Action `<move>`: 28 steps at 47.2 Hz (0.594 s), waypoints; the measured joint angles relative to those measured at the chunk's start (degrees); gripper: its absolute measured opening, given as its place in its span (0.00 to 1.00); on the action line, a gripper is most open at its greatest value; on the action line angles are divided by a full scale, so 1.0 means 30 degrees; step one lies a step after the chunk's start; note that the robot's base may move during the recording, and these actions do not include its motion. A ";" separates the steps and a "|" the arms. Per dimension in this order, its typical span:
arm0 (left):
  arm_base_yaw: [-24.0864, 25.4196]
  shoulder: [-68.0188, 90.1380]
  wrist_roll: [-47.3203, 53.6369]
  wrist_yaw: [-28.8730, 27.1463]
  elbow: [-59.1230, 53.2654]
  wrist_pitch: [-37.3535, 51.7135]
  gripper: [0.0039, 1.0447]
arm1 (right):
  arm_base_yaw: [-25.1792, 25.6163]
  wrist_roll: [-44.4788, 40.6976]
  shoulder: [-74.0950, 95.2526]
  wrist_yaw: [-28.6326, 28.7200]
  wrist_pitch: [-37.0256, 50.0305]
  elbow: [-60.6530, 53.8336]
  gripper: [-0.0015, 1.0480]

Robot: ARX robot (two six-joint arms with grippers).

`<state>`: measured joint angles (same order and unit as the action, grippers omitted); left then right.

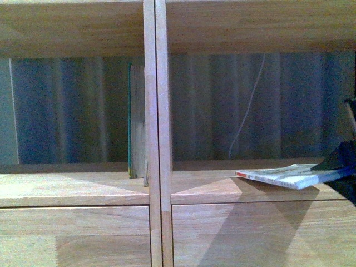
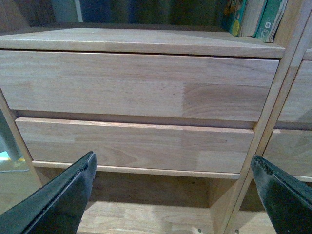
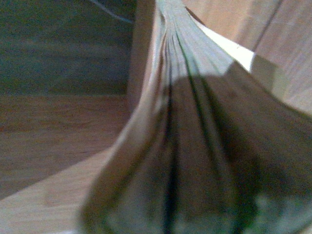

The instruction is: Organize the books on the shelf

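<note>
The light-wood shelf [image 1: 154, 139] fills the front view, split by its centre post. A thin floppy white book [image 1: 283, 175] with a red spine end hangs nearly flat, just above the right compartment's floor. My right gripper [image 1: 336, 164] is shut on its right end at the picture's edge. In the right wrist view the book's fanned page edges [image 3: 195, 97] fill the frame and hide the fingers. A thin green-edged book [image 1: 132, 122] stands upright against the post in the left compartment. My left gripper [image 2: 173, 195] is open and empty, low before the drawer fronts [image 2: 136, 83].
A white cord [image 1: 247, 111] hangs before the dark striped backdrop behind the backless compartments. Several upright books [image 2: 253, 17] show above the drawers in the left wrist view. A plank [image 1: 72, 28] closes the compartments from above. An open bay [image 2: 146, 214] lies under the drawers.
</note>
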<state>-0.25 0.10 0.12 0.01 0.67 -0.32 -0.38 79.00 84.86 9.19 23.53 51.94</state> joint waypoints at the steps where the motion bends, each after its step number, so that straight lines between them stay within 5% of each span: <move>1: 0.0000 0.0000 0.0000 0.0000 0.0000 0.0000 0.93 | 0.0058 -0.0073 -0.0211 0.0138 0.0000 0.0000 0.07; 28: -0.0007 0.0197 -0.0430 -0.0401 0.0000 0.0328 0.93 | 0.0189 -0.1960 -0.4656 0.2674 -0.0131 0.1661 0.07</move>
<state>-0.27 0.69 -1.17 -1.19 0.67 0.67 0.19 73.12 70.89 17.21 23.14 56.93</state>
